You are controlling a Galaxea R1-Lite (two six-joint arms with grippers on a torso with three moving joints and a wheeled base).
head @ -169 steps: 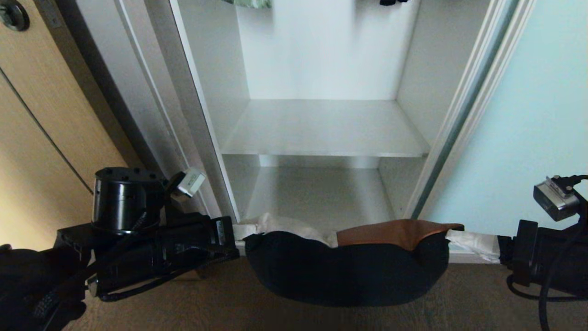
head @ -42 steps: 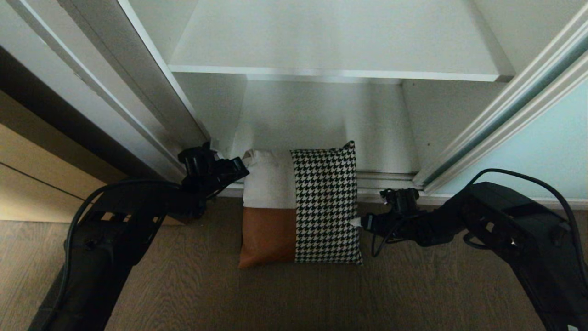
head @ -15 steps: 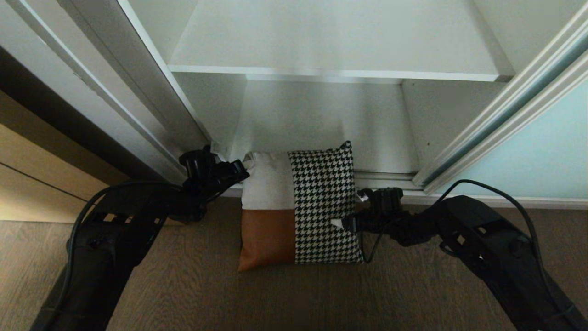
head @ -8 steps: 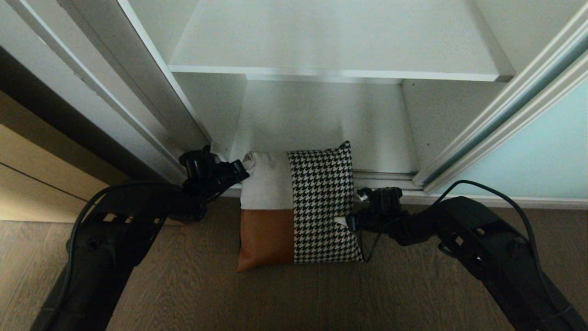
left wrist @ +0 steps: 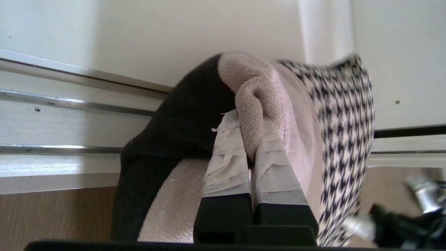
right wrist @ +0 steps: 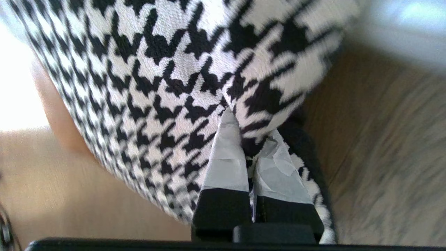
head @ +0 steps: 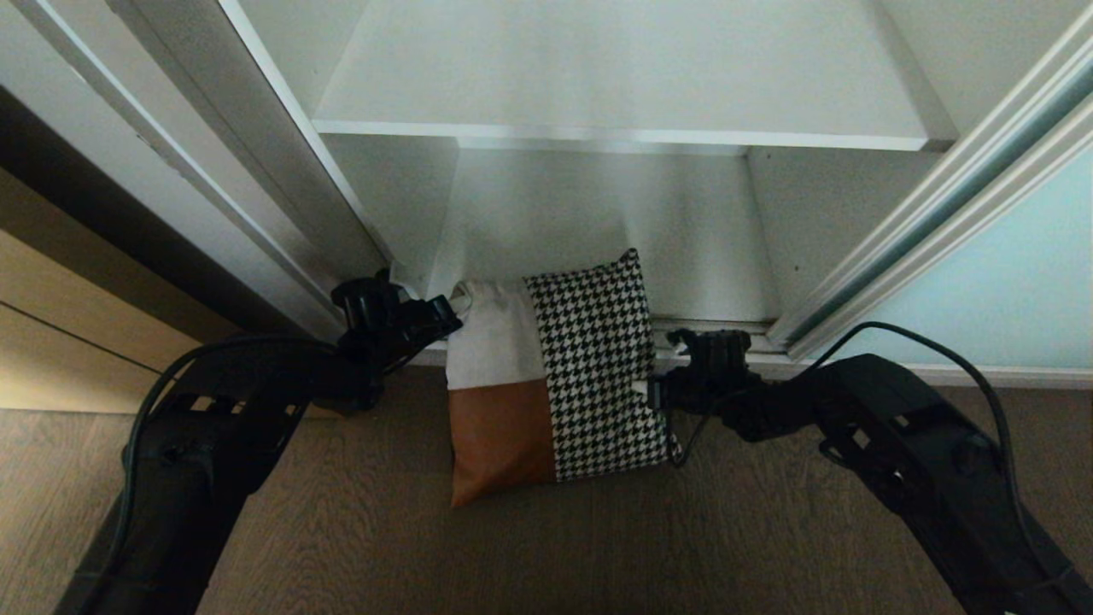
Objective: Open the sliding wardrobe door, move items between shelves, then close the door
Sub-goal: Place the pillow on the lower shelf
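since a second ago, right tool has clamped onto cushion edge.

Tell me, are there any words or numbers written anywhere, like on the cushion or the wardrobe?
None: no words, numbers or labels show in any view.
The cushion bears only a black-and-white houndstooth pattern plus cream and rust-orange patches.
The shelf and the sliding wardrobe door are plain.

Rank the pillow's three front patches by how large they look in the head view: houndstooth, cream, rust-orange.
1. houndstooth patch, running the pillow's full length.
2. and 3. cream patch and rust-orange patch look much alike; the cream end lies farther from the camera, so no ranking between them.
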